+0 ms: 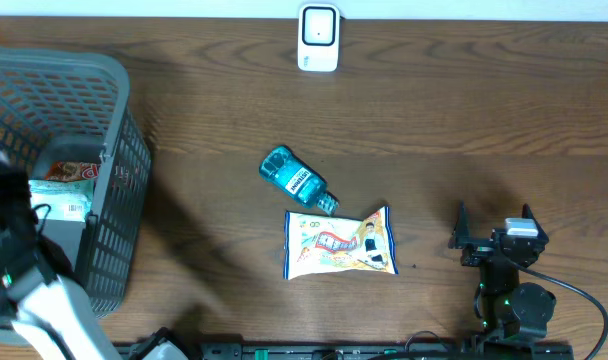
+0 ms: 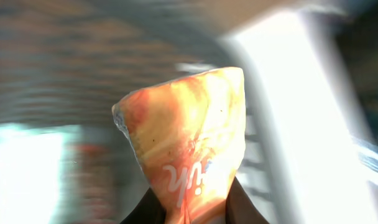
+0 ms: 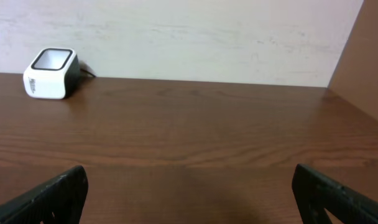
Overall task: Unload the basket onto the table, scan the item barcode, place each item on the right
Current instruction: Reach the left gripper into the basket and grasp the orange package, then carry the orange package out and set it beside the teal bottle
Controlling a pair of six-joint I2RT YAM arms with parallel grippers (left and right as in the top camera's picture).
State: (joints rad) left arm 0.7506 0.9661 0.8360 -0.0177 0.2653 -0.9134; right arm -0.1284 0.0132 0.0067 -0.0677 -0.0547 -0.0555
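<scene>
An orange packet (image 2: 186, 149) with white lettering fills the middle of the left wrist view. My left gripper (image 2: 192, 213) is shut on its lower end, with a dark finger on each side. The surroundings there are blurred. From overhead, my left arm (image 1: 14, 260) reaches over the grey basket (image 1: 114, 90) at the left and hides its own jaws. The white barcode scanner (image 1: 318, 38) stands at the far edge of the table, also seen as the scanner (image 3: 50, 73) in the right wrist view. My right gripper (image 1: 494, 238) rests open at the front right, and between the right gripper (image 3: 192, 196) jaws is only bare table.
A teal mouthwash bottle (image 1: 296, 182) lies mid-table, with a pale printed snack bag (image 1: 340, 242) just in front of it. More packaged goods (image 1: 72, 182) sit inside the basket. A pale wall (image 3: 189, 37) runs behind the scanner.
</scene>
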